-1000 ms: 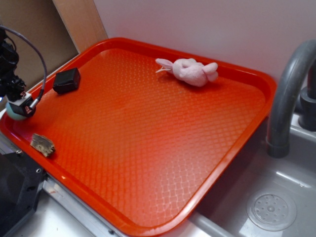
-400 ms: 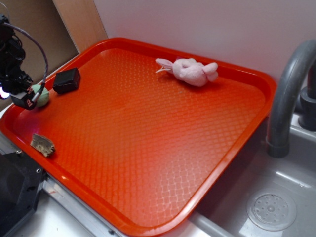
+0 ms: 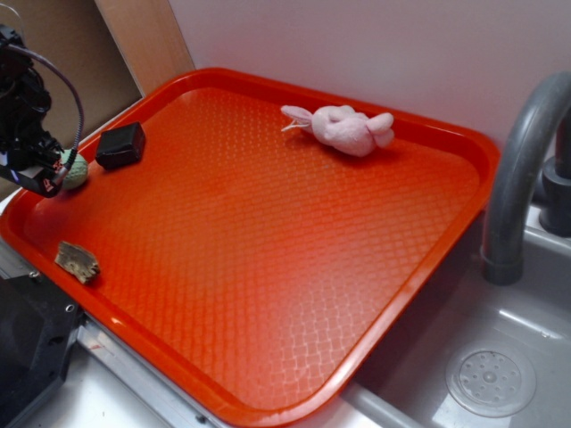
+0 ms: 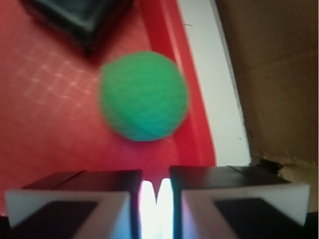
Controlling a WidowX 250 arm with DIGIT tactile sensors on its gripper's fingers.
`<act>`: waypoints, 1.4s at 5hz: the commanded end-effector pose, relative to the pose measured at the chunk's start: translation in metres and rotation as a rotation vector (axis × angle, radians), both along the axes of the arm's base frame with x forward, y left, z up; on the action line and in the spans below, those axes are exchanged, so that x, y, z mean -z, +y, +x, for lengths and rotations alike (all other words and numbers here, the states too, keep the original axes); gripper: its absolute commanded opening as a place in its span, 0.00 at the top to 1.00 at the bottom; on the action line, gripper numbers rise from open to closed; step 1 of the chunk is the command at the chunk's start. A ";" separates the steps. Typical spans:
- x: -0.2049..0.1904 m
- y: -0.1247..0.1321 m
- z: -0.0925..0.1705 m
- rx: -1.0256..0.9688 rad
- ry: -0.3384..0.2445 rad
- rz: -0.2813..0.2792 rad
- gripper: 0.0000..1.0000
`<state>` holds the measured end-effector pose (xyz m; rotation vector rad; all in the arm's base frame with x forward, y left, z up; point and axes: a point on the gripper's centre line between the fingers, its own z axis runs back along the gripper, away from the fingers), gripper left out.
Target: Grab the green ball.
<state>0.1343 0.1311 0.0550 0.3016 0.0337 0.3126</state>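
Note:
The green ball (image 3: pixel 76 169) is a small pale round ball lying on the red tray (image 3: pixel 294 294) at its left rim, next to a black block (image 3: pixel 120 145). My gripper (image 3: pixel 43 181) hovers just to the left of it, partly covering its left side. In the wrist view the ball (image 4: pixel 144 96) lies free on the tray ahead of my gripper (image 4: pixel 156 191), close to the raised red rim. The two jaws stand almost together with only a thin bright slit and nothing between them. The block (image 4: pixel 79 17) shows blurred at the top.
A pink plush bunny (image 3: pixel 343 129) lies at the tray's far edge. A brown ragged scrap (image 3: pixel 78 261) sits near the front left rim. A grey faucet (image 3: pixel 522 169) and sink drain (image 3: pixel 491 382) are on the right. Cardboard (image 4: pixel 274 74) stands beyond the left rim.
The ball has gone from under the gripper near the front left rim up the rim to beside the black block. The gripper moved up the rim too and now sits left of it.

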 end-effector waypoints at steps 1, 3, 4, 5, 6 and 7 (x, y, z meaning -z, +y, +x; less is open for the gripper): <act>-0.026 -0.021 0.006 0.107 -0.038 -0.090 0.00; -0.017 -0.011 0.020 0.141 -0.061 -0.112 0.00; -0.004 0.001 0.030 0.169 -0.074 -0.148 0.00; 0.019 0.010 0.034 0.206 -0.040 -0.161 0.00; 0.020 0.011 0.050 0.245 -0.068 -0.178 0.00; 0.023 0.014 0.052 0.244 -0.039 -0.219 0.00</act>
